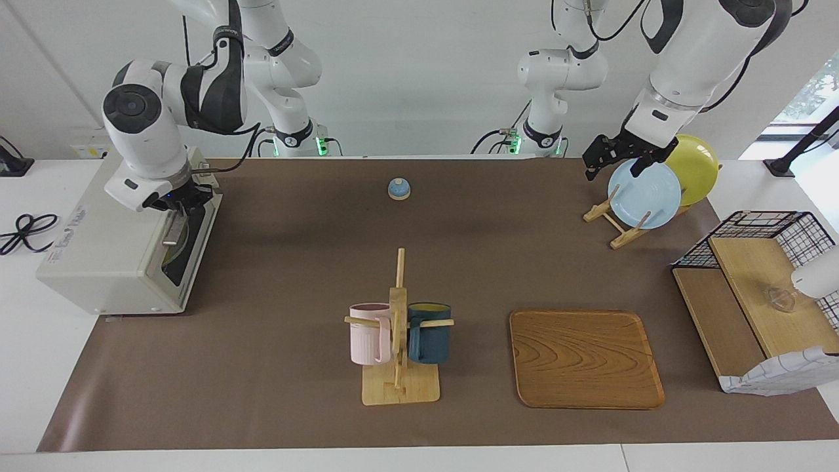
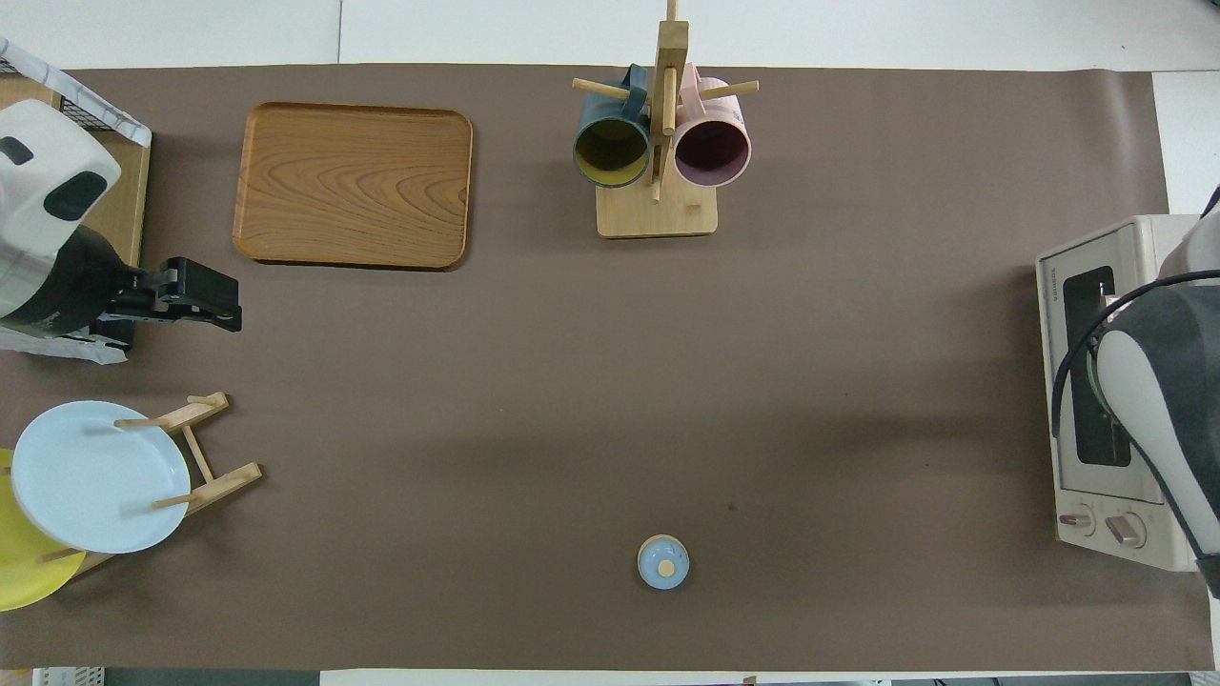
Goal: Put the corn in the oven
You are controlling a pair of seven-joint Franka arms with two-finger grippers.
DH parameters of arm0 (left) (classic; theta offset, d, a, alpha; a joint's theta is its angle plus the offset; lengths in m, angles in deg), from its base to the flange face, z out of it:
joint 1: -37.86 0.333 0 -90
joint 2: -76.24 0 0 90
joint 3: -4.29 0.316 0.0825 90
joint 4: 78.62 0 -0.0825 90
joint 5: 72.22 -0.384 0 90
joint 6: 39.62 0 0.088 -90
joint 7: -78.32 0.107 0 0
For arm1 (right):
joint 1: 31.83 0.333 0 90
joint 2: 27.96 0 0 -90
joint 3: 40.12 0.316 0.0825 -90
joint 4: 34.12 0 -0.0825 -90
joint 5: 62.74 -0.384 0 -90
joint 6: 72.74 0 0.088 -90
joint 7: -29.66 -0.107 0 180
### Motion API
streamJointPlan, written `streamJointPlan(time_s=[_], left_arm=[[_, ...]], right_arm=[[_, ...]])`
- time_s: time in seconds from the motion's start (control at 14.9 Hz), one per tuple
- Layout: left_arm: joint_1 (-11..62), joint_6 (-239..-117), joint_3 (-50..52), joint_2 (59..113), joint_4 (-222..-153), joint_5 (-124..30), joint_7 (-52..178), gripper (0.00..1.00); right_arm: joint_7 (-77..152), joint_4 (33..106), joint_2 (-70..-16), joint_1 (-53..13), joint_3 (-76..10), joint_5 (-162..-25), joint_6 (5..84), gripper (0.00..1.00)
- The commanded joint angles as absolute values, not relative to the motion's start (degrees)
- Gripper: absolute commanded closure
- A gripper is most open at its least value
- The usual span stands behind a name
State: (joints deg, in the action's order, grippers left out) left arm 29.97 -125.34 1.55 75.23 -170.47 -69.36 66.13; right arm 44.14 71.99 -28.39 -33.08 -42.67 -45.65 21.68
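Note:
The cream-white oven (image 1: pixel 98 249) stands at the right arm's end of the table, its dark glass door (image 1: pixel 191 239) up and closed. In the overhead view the oven (image 2: pixel 1087 262) shows its door (image 2: pixel 1094 381) and two knobs. The corn is hidden behind the door. My right gripper (image 1: pixel 181 198) is at the door's top edge, by the silver handle (image 1: pixel 172 231); the overhead view hides it under the arm. My left gripper (image 1: pixel 595 159) waits open and empty in the air by the plate rack, and it also shows as the left gripper (image 2: pixel 212 297) from above.
A mug rack (image 1: pixel 398 328) with a pink and a dark blue mug stands mid-table. A wooden tray (image 1: pixel 585 357) lies beside it. A plate rack (image 1: pixel 623 223) holds a blue and a yellow plate. A small blue bell (image 1: pixel 398 189) sits near the robots. A wire shelf (image 1: pixel 760 295) stands at the left arm's end.

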Motion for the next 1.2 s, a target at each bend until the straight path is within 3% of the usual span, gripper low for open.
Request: streamJointPlan(time_s=[0.0, 0.4, 1.14], left_arm=[[30.83, -124.87, 1.12, 74.13, -171.17, -68.88, 66.37, 0.00], [30.83, -124.87, 1.12, 74.13, -171.17, -68.88, 66.37, 0.00], [30.83, -124.87, 1.12, 74.13, -171.17, -68.88, 66.37, 0.00]], right_arm=[[44.78, 64.78, -28.05, -32.97, -41.96, -48.66, 16.31, 0.00], [40.67, 57.38, -28.49, -31.74, -41.61, -62.20, 12.87, 0.00], [34.85, 57.81, -27.70, -31.92, -41.00, -63.01, 10.49, 0.00]])
